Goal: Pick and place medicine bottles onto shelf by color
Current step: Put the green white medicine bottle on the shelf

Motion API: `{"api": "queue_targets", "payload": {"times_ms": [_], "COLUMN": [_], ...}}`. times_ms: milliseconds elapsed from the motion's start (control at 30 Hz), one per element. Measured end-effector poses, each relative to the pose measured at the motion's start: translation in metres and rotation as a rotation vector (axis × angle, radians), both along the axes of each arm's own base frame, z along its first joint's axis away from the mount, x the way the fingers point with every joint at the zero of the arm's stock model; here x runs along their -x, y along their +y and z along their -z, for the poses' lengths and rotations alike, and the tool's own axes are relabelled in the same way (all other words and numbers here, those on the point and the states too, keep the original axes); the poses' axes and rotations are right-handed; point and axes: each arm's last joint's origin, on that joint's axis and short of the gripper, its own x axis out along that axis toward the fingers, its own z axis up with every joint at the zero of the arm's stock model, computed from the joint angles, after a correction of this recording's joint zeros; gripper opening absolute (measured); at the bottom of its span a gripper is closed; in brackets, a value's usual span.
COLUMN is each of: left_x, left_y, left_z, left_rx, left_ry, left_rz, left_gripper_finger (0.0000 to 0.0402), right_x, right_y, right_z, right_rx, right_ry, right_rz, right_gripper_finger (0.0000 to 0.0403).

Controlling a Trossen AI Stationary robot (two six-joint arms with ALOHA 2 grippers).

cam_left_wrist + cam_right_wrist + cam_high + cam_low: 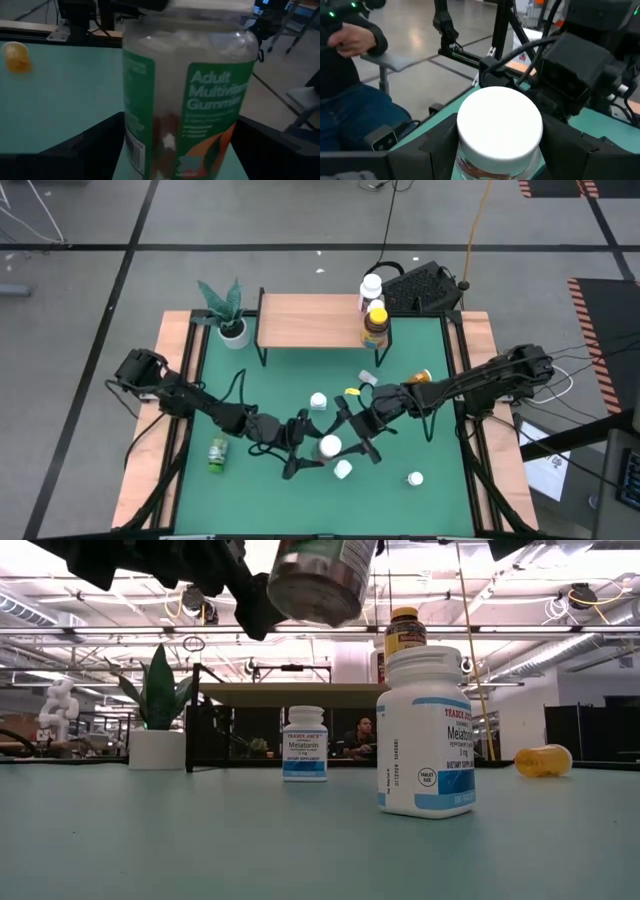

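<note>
A clear gummies bottle (329, 446) with a green label and white cap hangs tilted above the middle of the table, seen high in the low view (320, 580). My left gripper (308, 450) is closing on its body (190, 100). My right gripper (347, 438) is shut around its white cap (500, 120). The shelf (310, 320) stands at the back with a white bottle (371, 288) and an amber bottle (376, 325) at its right end. A green bottle (218, 452), white bottles (318, 401) (343, 470) (415, 478) and an orange bottle (420, 377) are on the table.
A potted plant (230, 315) stands left of the shelf. A black box (425, 285) sits behind the table's back right corner. A seated person (345, 100) is beyond the table edge. Wooden rails (150, 470) run along both sides.
</note>
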Motion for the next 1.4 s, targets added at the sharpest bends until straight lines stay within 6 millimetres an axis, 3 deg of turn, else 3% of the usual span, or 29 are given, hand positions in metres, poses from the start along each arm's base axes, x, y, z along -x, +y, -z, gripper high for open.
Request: {"api": "queue_targets", "payload": {"times_ms": [200, 367, 567, 833, 1100, 1400], "left_x": [0.0, 0.0, 0.005, 0.007, 0.004, -0.003], "left_y": [0.001, 0.004, -0.005, -0.015, -0.007, 0.01], "left_z": [0.001, 0.0, 0.001, -0.01, -0.014, -0.016], "left_rx": [-0.04, -0.07, -0.176, -0.227, -0.206, -0.18], "left_ry": [-0.009, -0.016, -0.025, -0.144, -0.174, -0.188], "left_rz": [-0.034, -0.167, -0.279, -0.306, -0.324, -0.38], "left_gripper_finger": [0.027, 0.0269, 0.0293, 0.0286, 0.0296, 0.0295], "right_x": [-0.003, 0.003, 0.029, 0.059, 0.076, 0.049], "right_y": [-0.001, -0.007, -0.005, 0.005, -0.001, -0.005], "right_z": [0.001, -0.014, -0.031, -0.002, 0.035, 0.052], "right_rx": [-0.012, -0.039, -0.062, -0.088, -0.179, -0.094], "right_ry": [-0.009, -0.041, 0.026, 0.0, -0.14, -0.155], "right_rz": [0.08, 0.229, 0.402, 0.374, 0.318, 0.487], "right_gripper_finger": [0.0253, 0.0273, 0.0275, 0.0265, 0.0277, 0.0344]}}
